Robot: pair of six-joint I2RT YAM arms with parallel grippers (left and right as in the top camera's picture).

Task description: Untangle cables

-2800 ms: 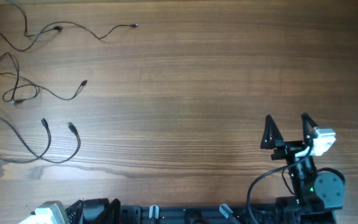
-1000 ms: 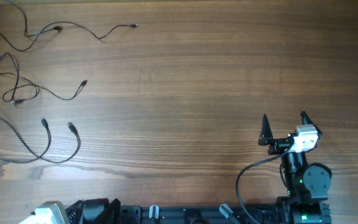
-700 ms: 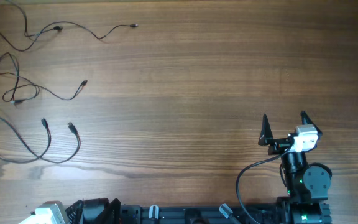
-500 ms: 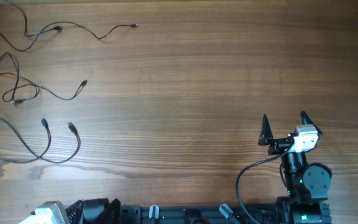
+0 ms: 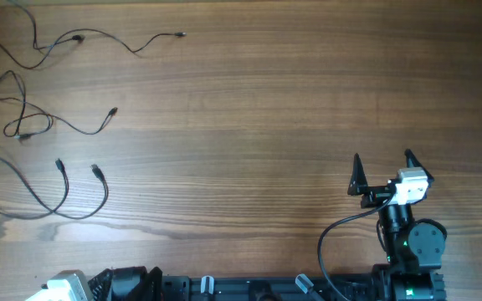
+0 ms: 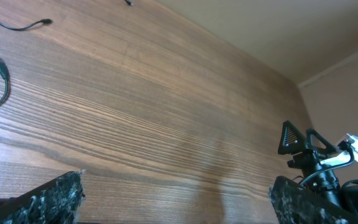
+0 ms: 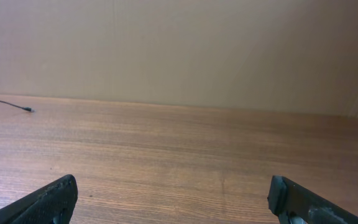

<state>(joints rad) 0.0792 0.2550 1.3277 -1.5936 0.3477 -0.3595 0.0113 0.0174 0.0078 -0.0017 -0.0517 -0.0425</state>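
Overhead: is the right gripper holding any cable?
No, the right gripper stands open and empty, while the cables lie far to its left.

A wooden surface [image 5: 258, 125] with grain running side to side fills the overhead view; a plain beige wall [image 7: 185, 50] rises behind its far edge

The cables [image 5: 112, 111] lie on the desk [image 5: 266, 125], all on its left side, each separate from the others. One strand [image 5: 78, 37] stretches across the far left corner. A second strand [image 5: 23, 134] lies just nearer than it. A third strand [image 5: 97, 174] lies nearest the robot, its two plug ends side by side. The right gripper [image 5: 382, 160] stands over the near right part of the desk, well apart from the cables. The left gripper [image 6: 173, 199] sits at the near left edge, the third strand ahead of it.
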